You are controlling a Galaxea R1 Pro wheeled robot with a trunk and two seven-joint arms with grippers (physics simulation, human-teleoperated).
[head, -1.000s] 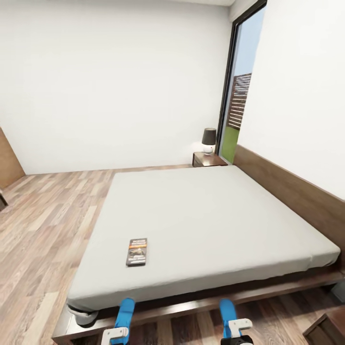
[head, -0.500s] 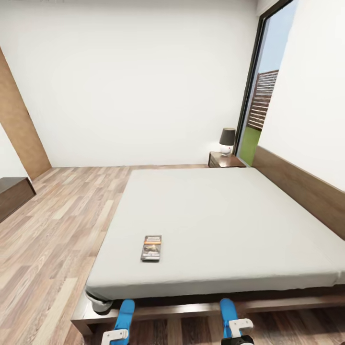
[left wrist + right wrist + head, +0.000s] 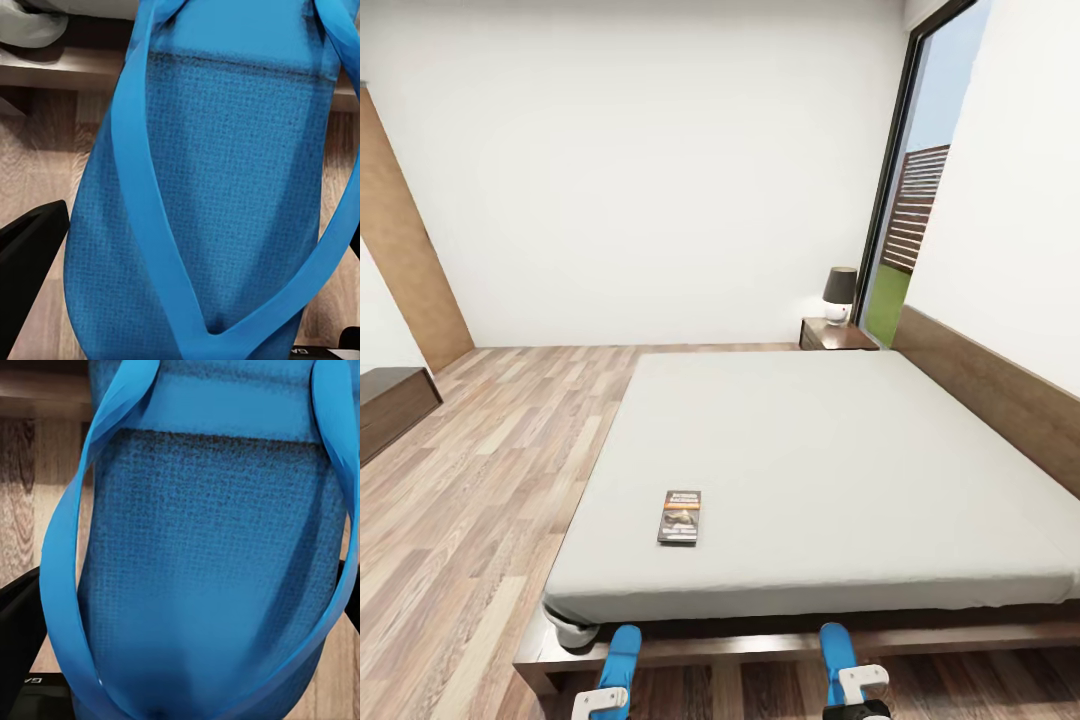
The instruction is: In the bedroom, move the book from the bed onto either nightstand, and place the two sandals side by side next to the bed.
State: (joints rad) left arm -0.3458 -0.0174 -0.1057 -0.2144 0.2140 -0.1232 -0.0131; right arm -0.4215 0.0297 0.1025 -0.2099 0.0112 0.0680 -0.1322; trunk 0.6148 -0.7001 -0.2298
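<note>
The whole head view has slid a little since half a second ago and far more since a second ago: my base and head are swinging left, not the furniture. That brings the bed point(image 3: 830, 470) square in front of me, its near frame rail point(image 3: 760, 645) just past my arms, which I judge a fair stance for setting shoes down along this side.

The floor point(image 3: 480, 480) runs open to the left, where a long low dark bench point(image 3: 390, 405) has come into the picture by the wall. A tall window point(image 3: 910, 220) stands at the far right corner. Beside it, at the head of the bed, sits the nightstand point(image 3: 838, 335) with a small lamp point(image 3: 839, 293) on top; it is well apart from me, across the whole mattress.

The book point(image 3: 680, 516) lies flat on the mattress near the front left corner, within an easy lean I would guess, untouched.

Each arm carries a sandal. The left sandal point(image 3: 210, 195) sticks up from the left jaws point(image 3: 603, 700), clenched on its toe end; the right sandal point(image 3: 202, 547) stands likewise in the right jaws point(image 3: 855, 700). Both hang over bare floor beside the frame rail, so nothing blocks lowering them there.
</note>
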